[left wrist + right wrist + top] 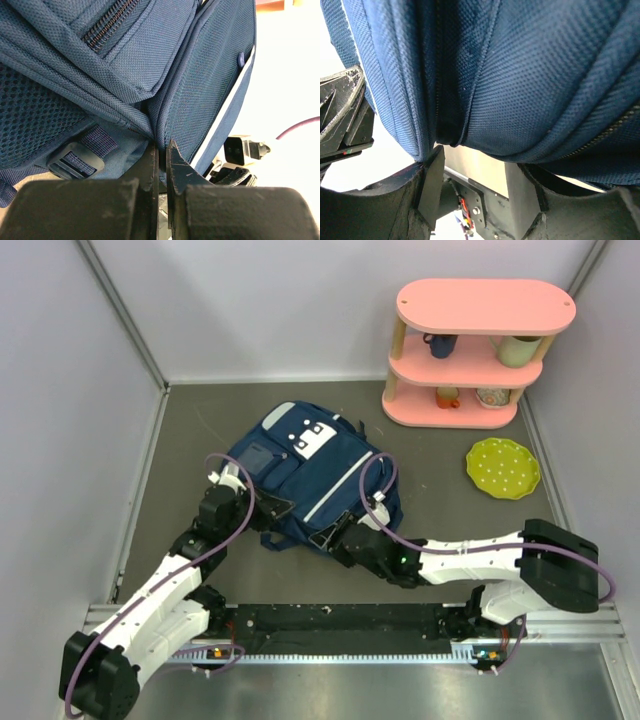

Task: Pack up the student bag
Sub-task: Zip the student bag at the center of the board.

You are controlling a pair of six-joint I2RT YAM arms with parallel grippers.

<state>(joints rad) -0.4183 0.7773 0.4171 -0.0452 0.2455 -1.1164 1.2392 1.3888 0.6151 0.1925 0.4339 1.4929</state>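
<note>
The student bag (310,465), navy with white stripe trims and white buckle patches, lies on the grey table in the top view. My left gripper (268,508) is at its near left edge. In the left wrist view the jaws (162,147) are shut on a fold of the bag's fabric (190,90), beside a strap buckle (75,160). My right gripper (335,535) is at the bag's near right edge. In the right wrist view its jaws (475,162) stand partly open, with the bag's fabric (530,75) bulging just above the fingertips (432,157).
A pink three-tier shelf (470,350) holding cups and bowls stands at the back right. A green dotted plate (503,467) lies on the table right of the bag. Grey walls close in the left, back and right sides.
</note>
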